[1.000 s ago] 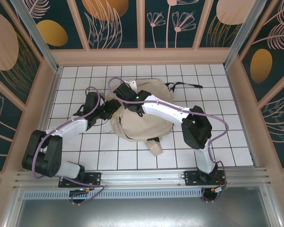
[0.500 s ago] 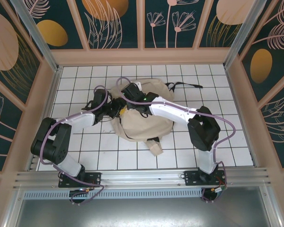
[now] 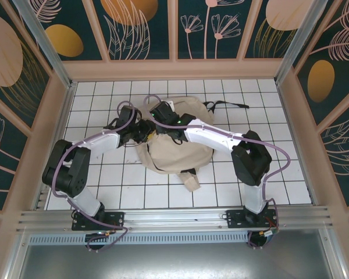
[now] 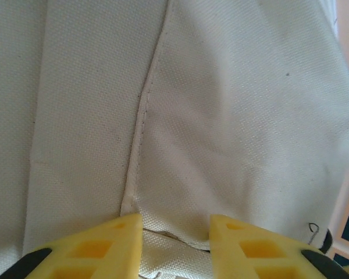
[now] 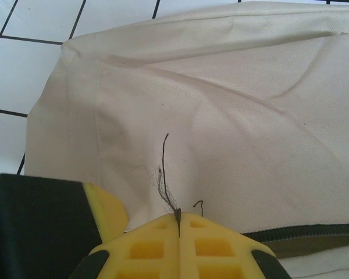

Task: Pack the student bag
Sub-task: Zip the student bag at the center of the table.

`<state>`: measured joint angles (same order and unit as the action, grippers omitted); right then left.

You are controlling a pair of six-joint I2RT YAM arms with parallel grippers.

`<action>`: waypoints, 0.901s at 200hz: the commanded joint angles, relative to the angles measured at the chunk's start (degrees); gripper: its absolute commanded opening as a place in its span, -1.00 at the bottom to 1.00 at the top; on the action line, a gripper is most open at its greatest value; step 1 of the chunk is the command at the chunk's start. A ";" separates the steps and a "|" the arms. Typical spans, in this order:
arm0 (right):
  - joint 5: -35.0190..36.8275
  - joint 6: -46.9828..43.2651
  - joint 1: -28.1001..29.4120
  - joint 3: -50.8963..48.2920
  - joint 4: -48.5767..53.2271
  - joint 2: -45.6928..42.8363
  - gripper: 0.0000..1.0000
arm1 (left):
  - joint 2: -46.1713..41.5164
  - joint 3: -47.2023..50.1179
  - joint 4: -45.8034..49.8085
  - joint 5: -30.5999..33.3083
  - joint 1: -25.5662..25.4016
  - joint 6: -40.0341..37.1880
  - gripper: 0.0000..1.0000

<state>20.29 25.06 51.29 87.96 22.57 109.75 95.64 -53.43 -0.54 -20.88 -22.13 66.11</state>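
The student bag [image 3: 183, 148], a big cream canvas backpack, lies in the middle of the white tiled table [image 3: 104, 174]. My left gripper [image 3: 144, 130] is at its upper left edge. In the left wrist view the gripper [image 4: 175, 224] is open, its yellow fingers [image 4: 113, 244] apart, a canvas fold [image 4: 174, 247] between them. My right gripper [image 3: 156, 118] reaches across the bag's top. In the right wrist view the gripper [image 5: 178, 216] is shut on a small dark pull tab [image 5: 177, 214] with frayed threads, the dark zipper [image 5: 305, 232] running off to the right. A left finger [image 5: 107, 212] sits close beside it.
A black strap [image 3: 228, 104] trails from the bag toward the back right. A beige loop [image 3: 192, 183] sticks out at the bag's near edge. Wooden walls [image 3: 58, 116] enclose the table on three sides. Bare tiles lie at the front and on the right side.
My left arm has pushed forward onto the bag's upper left edge and its jaws have narrowed around the canvas. The right gripper has turned slightly in place, still shut.
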 commanded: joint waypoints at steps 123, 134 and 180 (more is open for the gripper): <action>1.77 5.73 -4.05 -5.26 -0.91 -7.44 -1.00 | -1.79 0.86 1.15 2.88 -0.72 -5.77 -1.00; 0.00 5.29 -4.18 -5.15 -1.19 -7.22 -1.00 | -3.06 0.86 1.78 2.54 -0.72 -7.45 -1.00; -1.14 6.85 -5.02 -4.03 0.06 -5.91 -1.00 | -7.29 1.43 6.92 1.30 -0.72 -19.52 -0.94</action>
<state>18.46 30.02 47.42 83.18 21.78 105.91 90.98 -52.97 1.78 -19.68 -22.63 54.98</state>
